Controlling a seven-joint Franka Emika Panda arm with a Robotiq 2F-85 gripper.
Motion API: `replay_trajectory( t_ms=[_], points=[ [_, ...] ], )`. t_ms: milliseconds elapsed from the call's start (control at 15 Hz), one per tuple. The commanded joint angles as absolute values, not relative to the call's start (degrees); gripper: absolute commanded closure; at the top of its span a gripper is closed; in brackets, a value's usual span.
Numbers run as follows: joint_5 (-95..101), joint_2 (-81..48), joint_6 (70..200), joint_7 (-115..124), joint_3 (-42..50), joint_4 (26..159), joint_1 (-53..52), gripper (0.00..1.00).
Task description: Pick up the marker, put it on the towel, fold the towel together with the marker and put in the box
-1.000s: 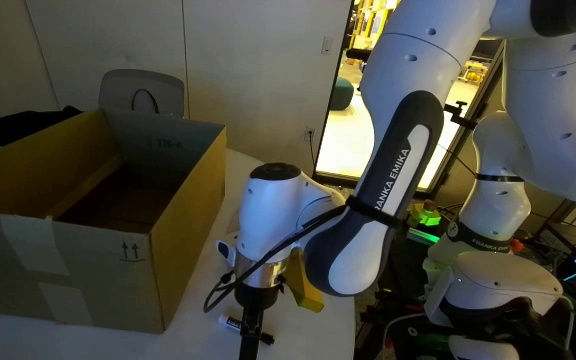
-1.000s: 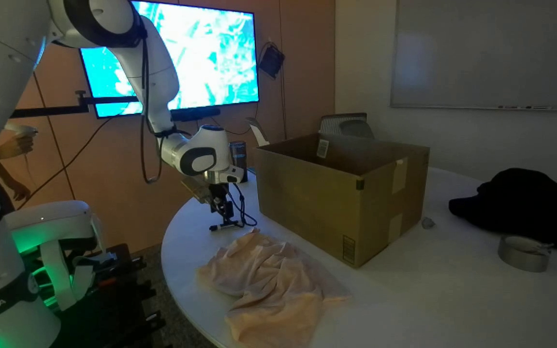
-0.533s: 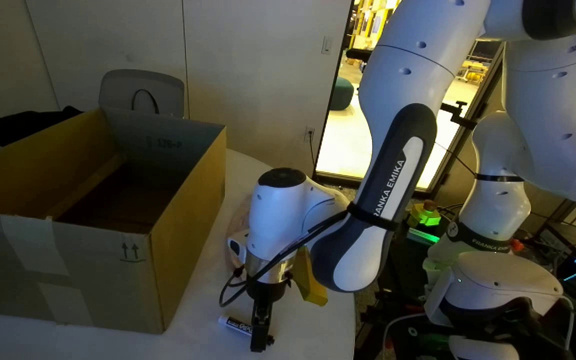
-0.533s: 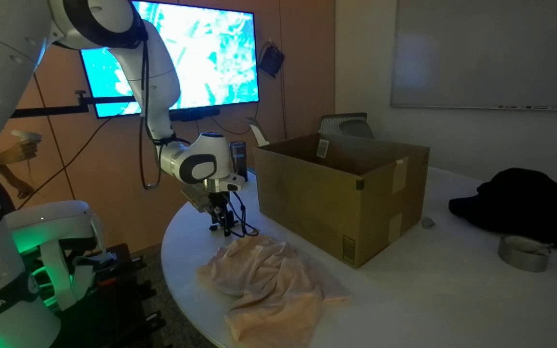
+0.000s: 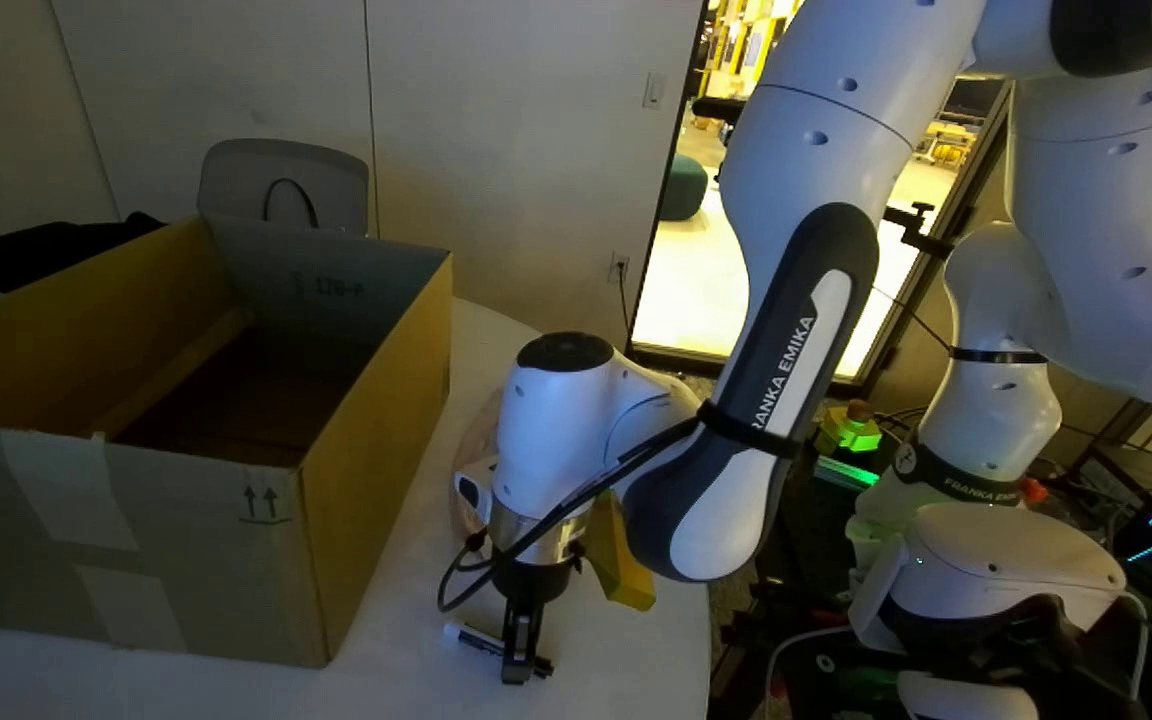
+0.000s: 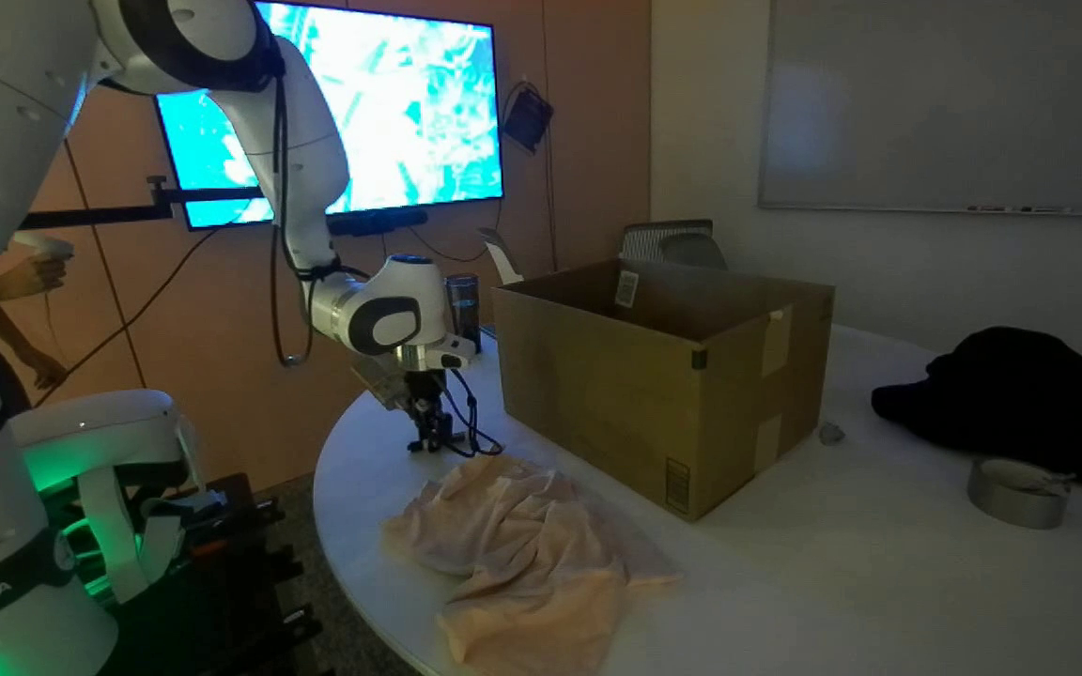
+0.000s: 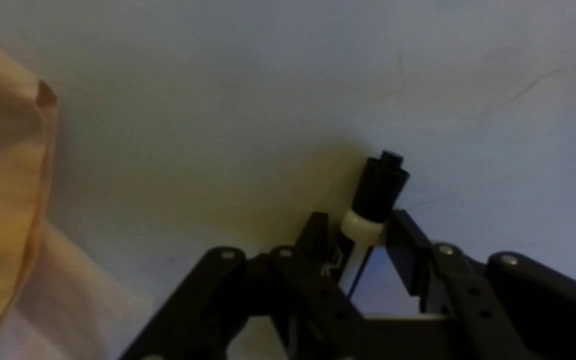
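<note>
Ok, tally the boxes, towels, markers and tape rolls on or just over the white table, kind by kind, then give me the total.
Cardboard box: 1
Towel: 1
Marker: 1
Tape roll: 1
Total: 4

In an exterior view, a grey ring-shaped roll (image 6: 1015, 500) lies on the round white worktop (image 6: 813, 582) just beside a black fabric heap (image 6: 1029, 404); behind, a rectangular screen (image 6: 409, 108) glows cyan and white, well apart from a pale whiteboard (image 6: 954, 108).
</note>
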State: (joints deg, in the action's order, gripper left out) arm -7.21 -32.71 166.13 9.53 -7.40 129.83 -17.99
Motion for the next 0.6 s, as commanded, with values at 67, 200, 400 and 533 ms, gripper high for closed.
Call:
replay_trajectory(
  t_ms=[67,200,400,533],
  points=[
    [-5.4,-29.93,164.14,10.1,-7.6,131.32,-18.39,0.98],
    [-4.24,-28.58,163.17,10.48,-6.92,132.19,-19.07,0.93],
    [-2.86,-25.13,162.51,10.43,-6.5,134.77,-18.71,0.94],
    [-1.21,-21.2,163.09,11.3,-4.51,137.8,-18.99,0.94]
  ],
)
